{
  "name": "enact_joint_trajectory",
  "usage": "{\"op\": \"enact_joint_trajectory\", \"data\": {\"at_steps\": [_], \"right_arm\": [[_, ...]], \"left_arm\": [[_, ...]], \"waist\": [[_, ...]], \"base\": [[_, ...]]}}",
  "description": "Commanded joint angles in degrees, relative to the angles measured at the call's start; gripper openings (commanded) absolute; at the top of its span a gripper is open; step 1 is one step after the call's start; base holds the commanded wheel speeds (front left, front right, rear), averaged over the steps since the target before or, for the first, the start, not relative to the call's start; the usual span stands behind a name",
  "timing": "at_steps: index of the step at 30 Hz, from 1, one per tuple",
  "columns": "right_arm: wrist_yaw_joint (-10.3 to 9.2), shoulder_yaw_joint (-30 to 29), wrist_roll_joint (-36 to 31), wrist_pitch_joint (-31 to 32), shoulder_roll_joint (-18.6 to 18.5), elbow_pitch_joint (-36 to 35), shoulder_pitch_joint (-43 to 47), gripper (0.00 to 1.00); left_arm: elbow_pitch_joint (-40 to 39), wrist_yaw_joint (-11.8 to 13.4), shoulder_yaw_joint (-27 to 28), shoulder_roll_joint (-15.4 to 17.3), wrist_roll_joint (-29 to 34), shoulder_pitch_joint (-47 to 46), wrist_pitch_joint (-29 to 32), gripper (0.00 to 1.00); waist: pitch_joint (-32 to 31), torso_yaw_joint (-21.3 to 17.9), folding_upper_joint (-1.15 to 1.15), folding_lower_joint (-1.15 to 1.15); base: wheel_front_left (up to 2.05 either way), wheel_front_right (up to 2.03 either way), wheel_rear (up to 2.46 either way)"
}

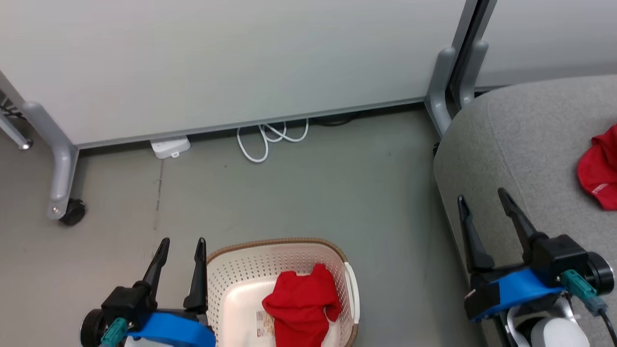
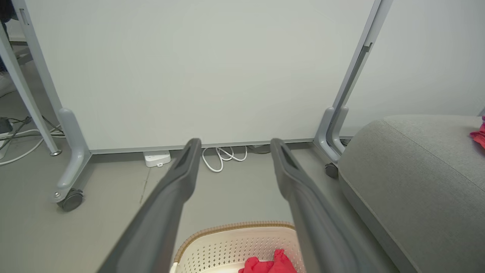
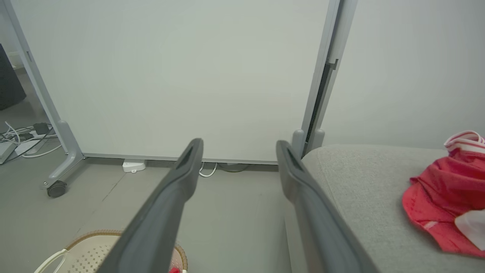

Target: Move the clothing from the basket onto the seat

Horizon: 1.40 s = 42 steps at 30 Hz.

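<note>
Basket [image 1: 250, 270]: perforated cream plastic, slightly glossy, with woven-look brown rim. Clothing [image 1: 301, 303]: soft matt red cloth. Seat [image 1: 520, 135]: coarse grey fabric. Floor [image 1: 313, 183]: smooth matt grey.

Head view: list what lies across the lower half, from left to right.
castor wheel → left gripper → basket → right gripper → red garment lying on the seat

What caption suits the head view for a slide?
With left claw and right claw open and empty, one red garment sits in the basket, another garment on the grey seat.
</note>
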Motion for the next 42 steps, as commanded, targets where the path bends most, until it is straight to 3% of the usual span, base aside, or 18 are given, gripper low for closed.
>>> {"op": "enact_joint_trajectory", "data": {"at_steps": [1,12,20,22,29,42], "right_arm": [[-0.06,0.1,-0.1,-0.2,0.2,-0.4,-0.8,1.0],[-0.06,2.4,1.5,-1.5,0.2,-5.1,-11.1,1.0],[-0.05,4.5,2.7,-4.3,0.2,-4.1,-17.0,1.0],[-0.06,6.3,4.5,-6.0,0.2,-2.9,-18.9,1.0],[-0.05,9.5,7.0,-8.8,0.2,-1.0,-21.9,1.0],[-0.05,13.6,11.1,-12.3,0.2,2.6,-24.1,1.0]], "left_arm": [[0.1,-0.1,-0.1,0.1,0.2,-0.9,-0.2,1.0],[8.2,-0.3,-1.3,0.4,2.3,-11.9,-0.2,1.0],[20.9,-1.2,-3.1,3.2,5.1,-20.8,-0.2,1.0],[27.5,-1.2,-3.1,4.5,5.6,-24.4,-0.2,1.0],[36.0,-0.3,-4.6,7.8,7.8,-29.6,0.1,1.0],[43.8,2.6,-4.8,12.6,8.7,-36.2,1.6,1.0]], "waist": [[3.4,-0.6,0.0,0.0],[22.3,-5.3,0.0,0.0],[32.3,-11.3,0.0,0.0],[35.6,-14.4,0.0,0.0],[40.9,-19.1,0.0,0.0],[46.6,-23.5,0.0,0.0]], "base": [[0.0,0.0,0.0],[0.0,0.0,0.0],[0.0,0.0,0.0],[0.0,0.0,0.0],[0.0,0.0,0.0],[0.0,0.0,0.0]]}}
